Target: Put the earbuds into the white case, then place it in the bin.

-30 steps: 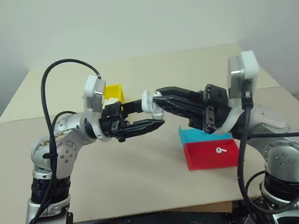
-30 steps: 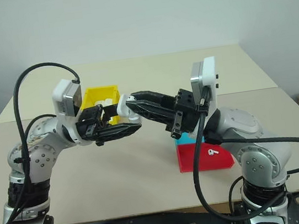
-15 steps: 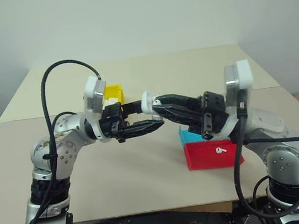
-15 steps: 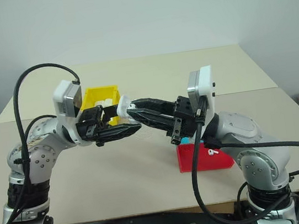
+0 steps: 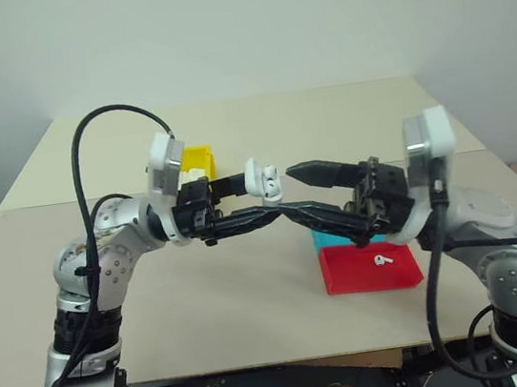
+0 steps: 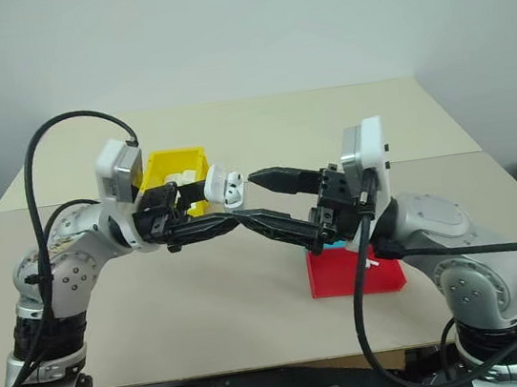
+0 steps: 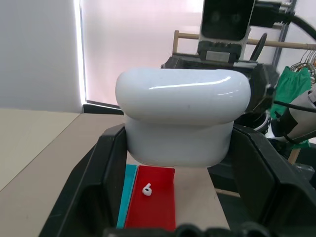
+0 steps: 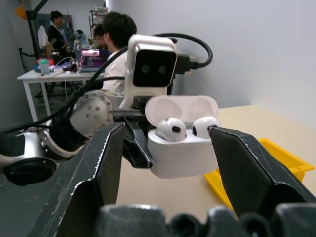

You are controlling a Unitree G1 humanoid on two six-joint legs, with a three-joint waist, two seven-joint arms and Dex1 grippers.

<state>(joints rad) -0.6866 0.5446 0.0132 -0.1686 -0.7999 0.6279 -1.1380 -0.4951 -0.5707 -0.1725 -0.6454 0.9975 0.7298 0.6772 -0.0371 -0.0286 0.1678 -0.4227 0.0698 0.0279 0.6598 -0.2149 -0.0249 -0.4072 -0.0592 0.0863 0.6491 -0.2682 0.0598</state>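
Note:
The white case point(image 5: 262, 179) hangs in mid-air above the table with its lid point(image 8: 180, 105) open. My left gripper point(image 5: 261, 196) is shut on the case's body. Two earbuds point(image 8: 170, 129) sit side by side in its wells. My right gripper point(image 5: 287, 190) is open, facing the case from the right. Its upper fingertip is a little clear of the case and its lower finger reaches under it. The yellow bin point(image 6: 169, 162) stands on the table behind my left hand, with white pieces inside.
A red tray point(image 5: 371, 272) lies on the table under my right arm and holds one loose earbud point(image 5: 380, 259). A blue tray point(image 5: 320, 237) sits right behind the red one. People sit at desks in the background of the right wrist view.
My right gripper has opened and drawn back a little from the case, which it was touching before. My left gripper has kept the case still.

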